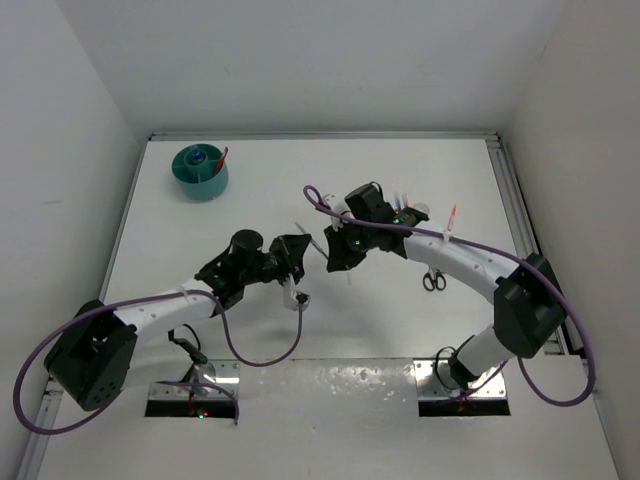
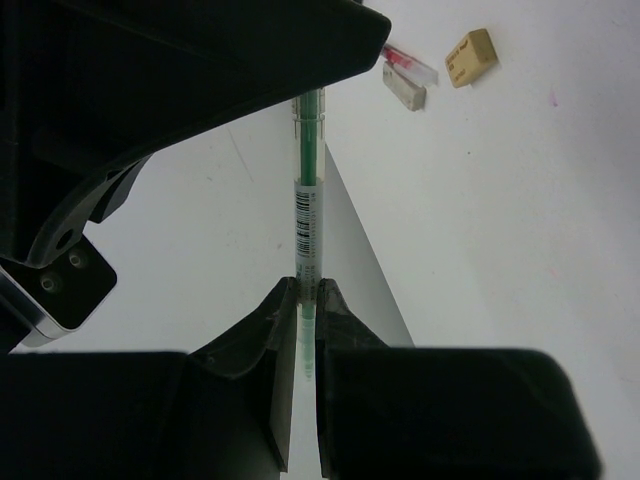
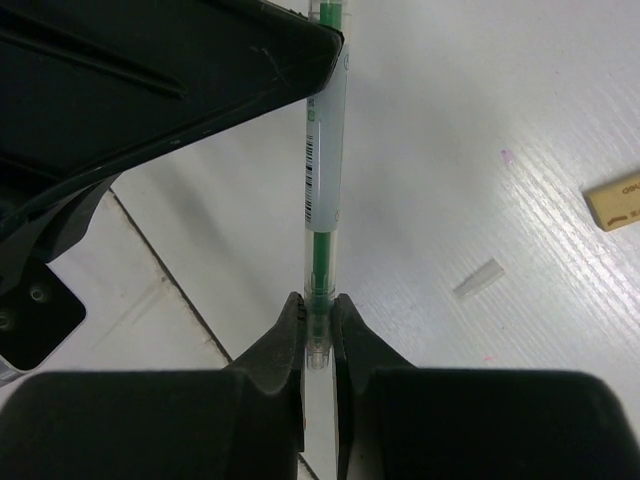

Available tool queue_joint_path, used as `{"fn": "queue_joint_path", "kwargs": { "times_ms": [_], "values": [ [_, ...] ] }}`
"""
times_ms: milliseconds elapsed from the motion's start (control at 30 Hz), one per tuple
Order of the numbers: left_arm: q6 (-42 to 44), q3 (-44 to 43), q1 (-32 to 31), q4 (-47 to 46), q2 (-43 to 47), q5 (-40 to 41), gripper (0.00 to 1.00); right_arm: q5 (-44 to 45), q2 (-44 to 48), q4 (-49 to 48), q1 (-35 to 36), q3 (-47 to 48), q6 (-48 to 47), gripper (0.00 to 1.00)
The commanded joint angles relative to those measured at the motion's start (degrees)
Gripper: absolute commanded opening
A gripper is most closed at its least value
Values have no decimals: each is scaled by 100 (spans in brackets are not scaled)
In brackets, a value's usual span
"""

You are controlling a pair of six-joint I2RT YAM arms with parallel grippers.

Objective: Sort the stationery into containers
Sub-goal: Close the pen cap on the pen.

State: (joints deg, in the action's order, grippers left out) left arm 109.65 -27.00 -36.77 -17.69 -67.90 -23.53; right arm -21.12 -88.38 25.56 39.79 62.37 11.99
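A clear pen with green ink [image 2: 307, 200] hangs in the air between my two grippers over the middle of the table. My left gripper [image 2: 305, 290] is shut on one end of it. My right gripper [image 3: 318, 300] is shut on the other end of the pen [image 3: 325, 160]. In the top view the left gripper [image 1: 297, 252] and right gripper [image 1: 337, 250] face each other. The teal tub [image 1: 200, 172] stands at the far left with a red pen and a blue item in it. Black-handled scissors [image 1: 434, 280] and a red pen [image 1: 452, 218] lie on the right.
A tan eraser [image 2: 470, 57] lies on the table beside a red-and-clear pen cap [image 2: 405, 62] and a small white piece [image 2: 405, 90]. The eraser [image 3: 620, 200] and a clear cap [image 3: 478, 279] show in the right wrist view. White walls enclose the table.
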Motion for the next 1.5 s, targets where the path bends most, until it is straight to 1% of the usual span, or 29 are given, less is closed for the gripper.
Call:
{"fn": "queue_joint_path", "kwargs": {
  "times_ms": [0,267,500,533,567,600,667,700,733,833,967,1033,1167,1300,1467],
  "values": [
    [-13,-138,-278,135,-39,-1075,0,29,-13,-1387,20,600,-30,0],
    [-207,-86,-330,117,-22,-1154,0,47,-241,-1580,20,917,58,0],
    [-522,-59,-374,38,13,-1040,0,21,-215,-1511,11,821,-12,0],
    [-628,-68,-357,-6,31,-900,0,64,-189,-1406,11,803,-12,3],
    [-724,-86,-339,-41,14,-829,0,99,-136,-1335,-15,751,-38,10],
    [-934,-94,-261,-93,5,-724,0,143,-92,-1204,-33,707,-117,28],
    [-1111,-112,-147,-146,-21,-583,0,240,100,-1133,-120,532,-153,46],
    [-1277,-112,-120,-181,-48,-487,0,327,180,-1106,-155,470,-179,53],
    [-1375,-121,-102,-260,-57,-312,0,363,259,-1045,-243,347,-214,63],
    [-1700,-191,12,-270,-57,-179,0,539,549,-896,-375,171,-337,75],
    [-1964,-226,65,-279,-22,-29,0,636,769,-570,-507,153,-495,80],
    [-2043,-226,65,-278,13,15,0,697,857,-412,-542,118,-522,80],
    [-2131,-209,65,-305,66,41,0,829,954,-447,-560,-31,-470,80],
    [-2158,-139,56,-463,40,147,0,891,919,-456,-543,21,-276,79],
    [-2132,-226,48,-367,-4,165,0,1145,1059,-464,-551,-75,-241,79]
  ]
}}
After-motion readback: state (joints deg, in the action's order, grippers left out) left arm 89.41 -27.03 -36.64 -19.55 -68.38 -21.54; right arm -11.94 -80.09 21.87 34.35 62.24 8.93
